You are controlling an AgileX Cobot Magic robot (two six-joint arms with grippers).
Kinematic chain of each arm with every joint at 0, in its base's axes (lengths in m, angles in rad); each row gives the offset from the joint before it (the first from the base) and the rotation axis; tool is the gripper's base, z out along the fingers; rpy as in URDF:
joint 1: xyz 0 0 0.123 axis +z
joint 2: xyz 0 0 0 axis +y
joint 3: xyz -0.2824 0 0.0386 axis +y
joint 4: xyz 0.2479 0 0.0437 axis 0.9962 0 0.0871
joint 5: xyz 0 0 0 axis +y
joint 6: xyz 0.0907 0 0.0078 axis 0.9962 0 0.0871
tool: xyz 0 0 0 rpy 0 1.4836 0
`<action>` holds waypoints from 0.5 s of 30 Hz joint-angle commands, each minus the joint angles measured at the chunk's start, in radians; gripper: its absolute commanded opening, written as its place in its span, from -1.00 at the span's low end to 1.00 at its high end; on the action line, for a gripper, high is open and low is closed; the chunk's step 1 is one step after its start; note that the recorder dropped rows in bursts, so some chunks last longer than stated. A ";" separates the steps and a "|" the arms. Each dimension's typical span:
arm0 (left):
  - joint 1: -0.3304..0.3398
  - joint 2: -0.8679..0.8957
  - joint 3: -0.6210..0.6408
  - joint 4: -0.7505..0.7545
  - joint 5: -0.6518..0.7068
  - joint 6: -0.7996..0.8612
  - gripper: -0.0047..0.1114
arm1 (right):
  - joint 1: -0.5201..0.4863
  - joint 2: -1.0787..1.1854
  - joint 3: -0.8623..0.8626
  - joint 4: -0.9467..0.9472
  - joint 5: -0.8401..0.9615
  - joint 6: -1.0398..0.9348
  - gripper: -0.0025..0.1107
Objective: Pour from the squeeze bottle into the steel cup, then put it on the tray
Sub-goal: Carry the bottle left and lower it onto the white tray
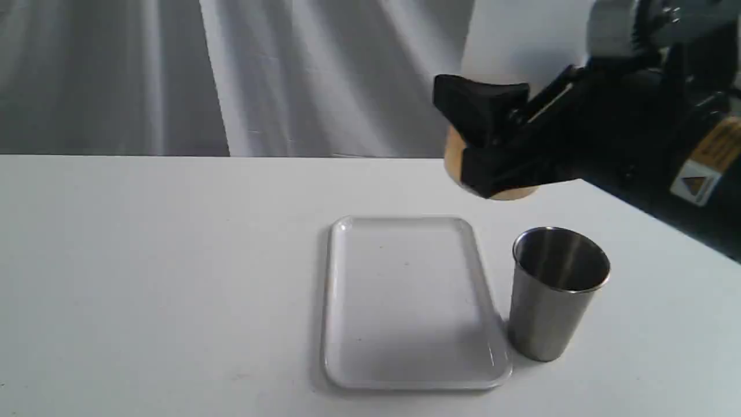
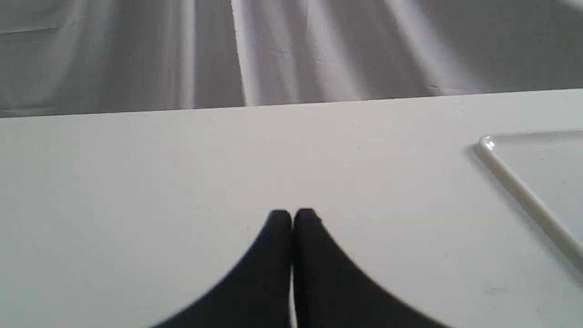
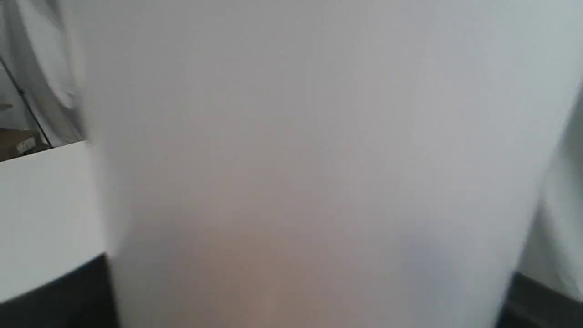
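My right gripper is shut on the squeeze bottle, holding it roughly upright in the air behind the tray and the cup. Amber liquid shows at the bottle's base, just under the black fingers. In the right wrist view the whitish bottle fills almost the whole picture, with an orange tint low down. The steel cup stands upright and looks empty, right of the white tray, whose surface is bare. My left gripper is shut on nothing, well above the table, with the tray's rim beside it.
The white table ends at a far edge against a pale grey curtain. The right arm's black body with a yellow warning label reaches in from the upper right, above and behind the cup.
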 commanded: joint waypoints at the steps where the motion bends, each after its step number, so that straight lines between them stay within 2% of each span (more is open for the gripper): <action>1: 0.002 -0.003 0.004 -0.001 -0.008 -0.004 -0.92 | 0.049 0.049 -0.009 0.106 -0.105 -0.182 -0.96; 5: 0.002 -0.003 0.004 -0.001 -0.008 -0.004 -0.92 | 0.096 0.125 -0.009 0.228 -0.145 -0.288 -0.96; 10: 0.002 -0.003 0.004 -0.001 -0.008 -0.004 -0.92 | 0.164 0.264 -0.009 0.503 -0.314 -0.392 -0.96; 15: 0.002 -0.003 0.004 -0.001 -0.008 -0.004 -0.92 | 0.212 0.386 -0.009 0.553 -0.458 -0.415 -0.96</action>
